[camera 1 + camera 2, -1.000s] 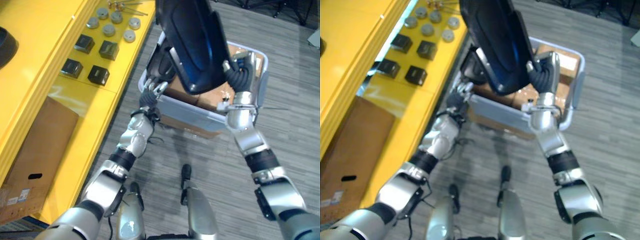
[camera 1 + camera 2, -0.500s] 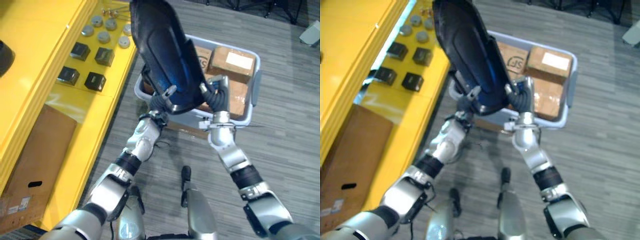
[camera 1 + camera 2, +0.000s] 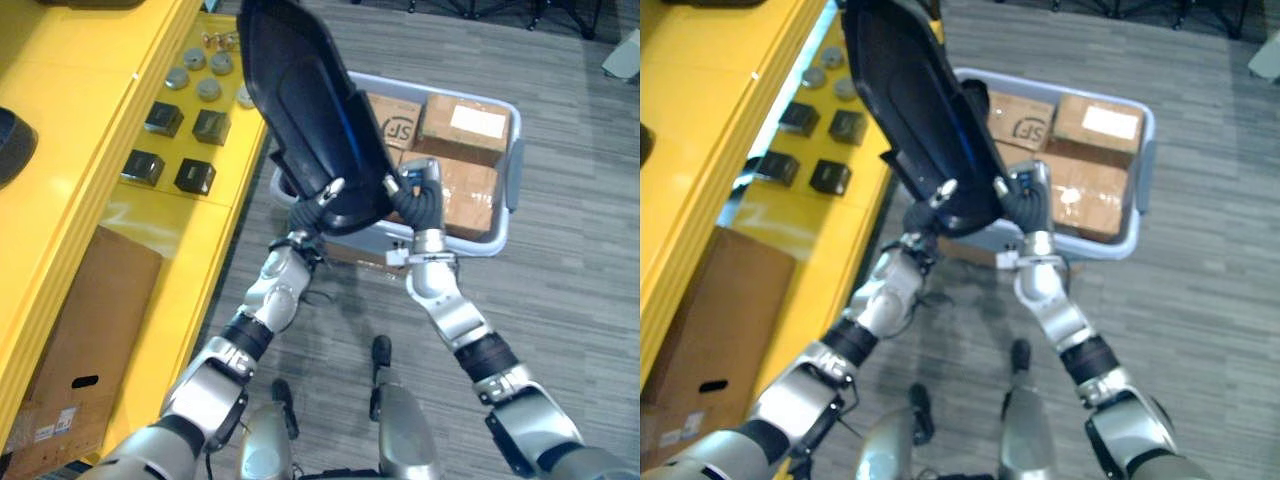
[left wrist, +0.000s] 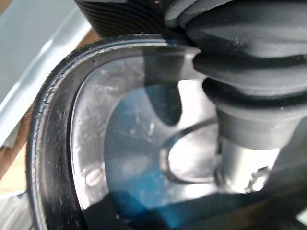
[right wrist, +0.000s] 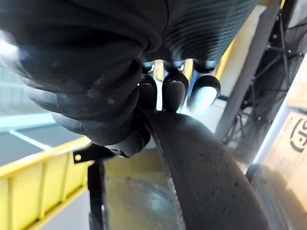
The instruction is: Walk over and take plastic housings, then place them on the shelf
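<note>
Holding the plastic housing with both hands, the robot has it lifted clear above the grey bin and tilted, its top end over the edge of the yellow shelf. The left hand is at the lower rim with a finger hooked over the edge. The right hand is on the other side of the same end, and its wrist view shows dark fingertips curled over the rim. So the pick looks done and the placing is left: the housing touches no shelf surface yet and needs carrying further left and setting down. The bin sits on the floor beside the shelf and holds at least 3 cardboard boxes, packed close. The shelf carries 4 small black blocks and a few grey round parts. A big cardboard box stands on its lower level.
</note>
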### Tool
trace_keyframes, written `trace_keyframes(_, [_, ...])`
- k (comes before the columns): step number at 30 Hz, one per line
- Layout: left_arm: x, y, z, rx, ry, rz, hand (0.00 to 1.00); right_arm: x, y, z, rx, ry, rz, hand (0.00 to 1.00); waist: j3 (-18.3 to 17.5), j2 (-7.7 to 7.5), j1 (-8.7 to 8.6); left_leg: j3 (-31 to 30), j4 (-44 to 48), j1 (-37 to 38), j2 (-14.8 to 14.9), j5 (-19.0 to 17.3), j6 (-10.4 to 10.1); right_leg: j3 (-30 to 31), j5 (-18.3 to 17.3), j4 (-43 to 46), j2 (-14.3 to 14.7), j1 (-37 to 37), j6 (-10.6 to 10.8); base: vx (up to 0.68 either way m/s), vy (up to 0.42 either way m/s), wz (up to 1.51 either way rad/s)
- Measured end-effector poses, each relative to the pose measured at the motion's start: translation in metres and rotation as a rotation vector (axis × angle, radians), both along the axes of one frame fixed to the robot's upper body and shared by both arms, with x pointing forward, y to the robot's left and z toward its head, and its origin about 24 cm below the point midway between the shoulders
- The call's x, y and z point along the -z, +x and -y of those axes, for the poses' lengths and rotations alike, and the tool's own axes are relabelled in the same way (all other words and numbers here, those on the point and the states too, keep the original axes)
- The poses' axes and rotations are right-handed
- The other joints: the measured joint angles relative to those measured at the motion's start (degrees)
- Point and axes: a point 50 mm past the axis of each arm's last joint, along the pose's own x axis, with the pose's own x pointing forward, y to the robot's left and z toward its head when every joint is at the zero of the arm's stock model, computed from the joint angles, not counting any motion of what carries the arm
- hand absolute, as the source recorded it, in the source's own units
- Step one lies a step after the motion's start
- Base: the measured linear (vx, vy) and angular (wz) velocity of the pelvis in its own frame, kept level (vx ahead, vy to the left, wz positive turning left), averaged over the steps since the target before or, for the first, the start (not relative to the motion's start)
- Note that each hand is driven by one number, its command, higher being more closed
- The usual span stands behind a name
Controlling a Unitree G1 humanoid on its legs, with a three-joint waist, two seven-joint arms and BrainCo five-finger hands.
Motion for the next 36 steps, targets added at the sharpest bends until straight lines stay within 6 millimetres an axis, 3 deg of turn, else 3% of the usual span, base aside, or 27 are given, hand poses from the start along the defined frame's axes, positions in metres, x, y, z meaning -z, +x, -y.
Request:
trace_keyframes(8, [0.017,-0.014,-0.003,-0.041,0.06,0.027,1.0,0.03,-0.027,0.007,-0.035,0.052,-0.063,1.0,-0.1,0.05,0.0,0.2,-1.2,1.4,0.0,0.0,0.0,0.0,-0.1,-0.9,0.1,1.5,0.1,0.0,0.0,0.0])
trace_keyframes(9, [0.018,-0.016,-0.005,-0.053,0.062,0.028,1.0,0.035,-0.031,0.008,-0.047,0.055,-0.076,0.0,-0.1,0.05,-0.15,0.3,-1.3,2.1,0.0,-0.1,0.0,0.0,-0.1,-1.0,0.1,2.0,0.1,0.01,0.002,-0.03])
trace_keyframes(15, [0.014,-0.027,-0.018,-0.133,0.056,0.1,1.0,0.052,-0.055,0.007,-0.172,0.075,-0.126,0.0,-0.7,-0.39,-0.1,0.3,-1.9,2.4,0.0,-0.1,0.0,-0.2,-0.1,-2.0,0.3,2.5,0.2,0.0,0.0,0.0])
trace_keyframes(20, [0.023,-0.037,-0.034,-0.313,0.254,0.14,1.0,0.085,-0.078,-0.006,-0.278,-0.077,-0.249,0.0,-4.3,-1.28,0.53,0.0,-3.2,3.4,0.0,-0.3,0.0,-1.0,0.2,-4.3,0.4,4.7,0.5,0.03,0.006,0.05])
trace_keyframes(23, [0.035,-0.045,-0.04,-0.396,0.393,0.153,1.0,0.09,-0.087,-0.007,-0.307,-0.058,-0.281,0.0,-7.5,-2.11,1.59,-0.9,-3.3,3.5,-0.1,-0.5,0.0,-2.0,0.3,-5.7,0.4,6.2,0.7,0.06,0.014,0.14])
trace_keyframes(27, [0.055,-0.061,-0.065,-0.538,0.565,0.135,1.0,0.073,-0.086,-0.003,-0.322,0.023,-0.248,0.0,-9.7,-3.34,2.47,-1.1,-3.6,4.6,-0.2,-0.6,0.1,-2.1,0.4,-6.7,0.4,7.7,0.9,0.0,0.008,0.06])
trace_keyframes(32, [0.082,-0.082,-0.085,-0.612,0.761,0.075,1.0,0.043,-0.084,0.015,-0.325,0.2,-0.154,0.0,-11.5,-3.43,4.07,-1.1,-3.6,5.4,-0.2,-1.1,0.2,-2.2,0.4,-6.7,0.4,8.6,1.0,-0.01,0.001,-0.01])
trace_keyframes(36, [0.084,-0.102,-0.109,-0.729,0.778,0.051,1.0,0.026,-0.085,0.048,-0.324,0.413,-0.085,0.0,-13.6,-3.57,4.68,-1.1,-3.5,5.5,-0.2,-1.1,0.2,-2.3,0.4,-6.7,0.4,8.7,1.0,0.0,0.0,0.0])
